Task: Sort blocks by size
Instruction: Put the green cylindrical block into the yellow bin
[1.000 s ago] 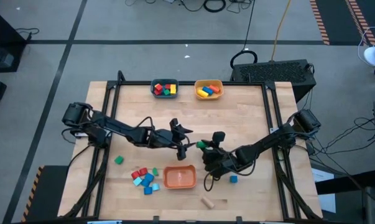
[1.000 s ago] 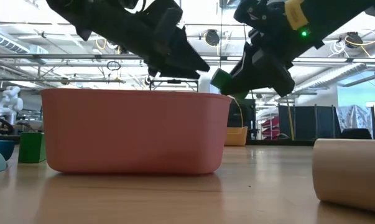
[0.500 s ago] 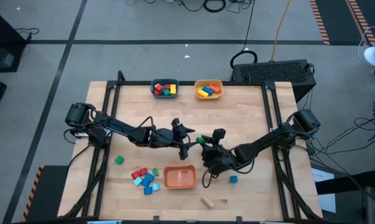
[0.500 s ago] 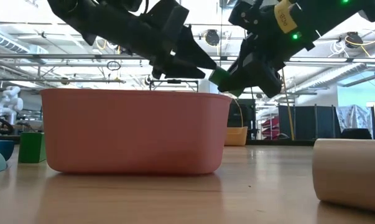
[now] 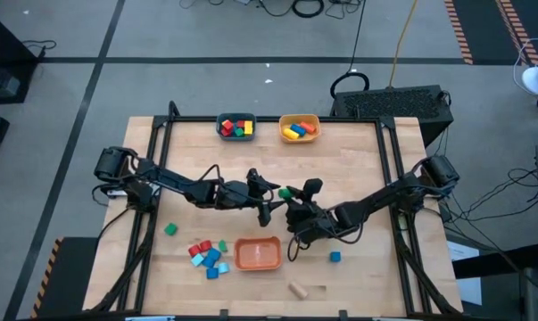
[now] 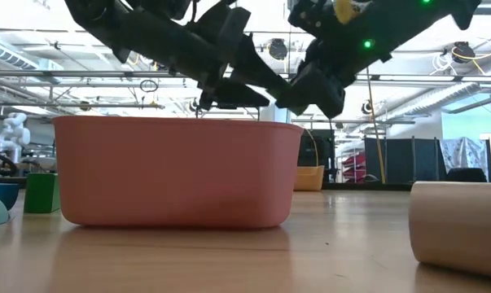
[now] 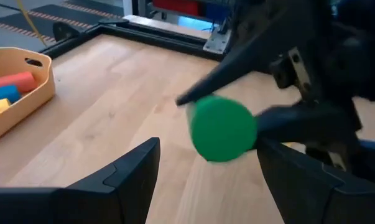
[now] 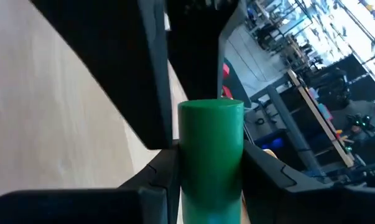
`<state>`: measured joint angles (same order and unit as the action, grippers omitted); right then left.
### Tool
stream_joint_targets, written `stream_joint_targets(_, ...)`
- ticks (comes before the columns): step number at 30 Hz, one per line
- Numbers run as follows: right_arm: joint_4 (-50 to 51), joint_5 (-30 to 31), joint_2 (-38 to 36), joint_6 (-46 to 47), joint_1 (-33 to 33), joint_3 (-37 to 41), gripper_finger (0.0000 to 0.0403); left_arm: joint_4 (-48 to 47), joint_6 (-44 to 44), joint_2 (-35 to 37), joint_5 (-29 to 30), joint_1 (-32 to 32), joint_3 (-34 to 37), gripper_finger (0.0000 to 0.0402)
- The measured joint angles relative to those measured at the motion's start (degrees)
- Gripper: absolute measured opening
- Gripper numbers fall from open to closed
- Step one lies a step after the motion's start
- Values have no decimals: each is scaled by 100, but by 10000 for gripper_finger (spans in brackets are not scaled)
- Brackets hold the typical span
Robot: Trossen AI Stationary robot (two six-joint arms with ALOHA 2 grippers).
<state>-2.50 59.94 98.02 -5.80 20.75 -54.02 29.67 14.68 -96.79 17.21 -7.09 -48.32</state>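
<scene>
Tools meet at mid-frame in the high view: the right tool (image 5: 291, 196) is clamped on a green cylinder block (image 5: 285, 192), raised above the worktop (image 5: 358, 160), and the left tool (image 5: 267, 198) faces it with its fingers (image 7: 131, 171) apart, just beside the block. From the left wrist the round green end (image 7: 223, 128) sits between and beyond those spread fingers, though whether they touch it is hard to tell.

Below them, at lower centre, stands an orange bowl (image 5: 257, 254). To its left lies a cluster of red and light blue blocks (image 5: 207, 257), with a green cube (image 5: 169, 229) further left. A blue cube (image 5: 335, 257) and a plain wood piece (image 5: 297, 289) lie lower right. At top centre, a teal bowl (image 5: 235, 127) and a yellow bowl (image 5: 299, 127) hold sorted blocks.
</scene>
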Motion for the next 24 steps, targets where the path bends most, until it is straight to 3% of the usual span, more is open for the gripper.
stream_joint_targets(17,-160,-19,11,-291,-49,15,108,272,145,-51,117,180,-4,272)
stream_joint_targets(24,-374,-40,13,-568,-67,20,108,345,157,-239,-258,328,-110,268)
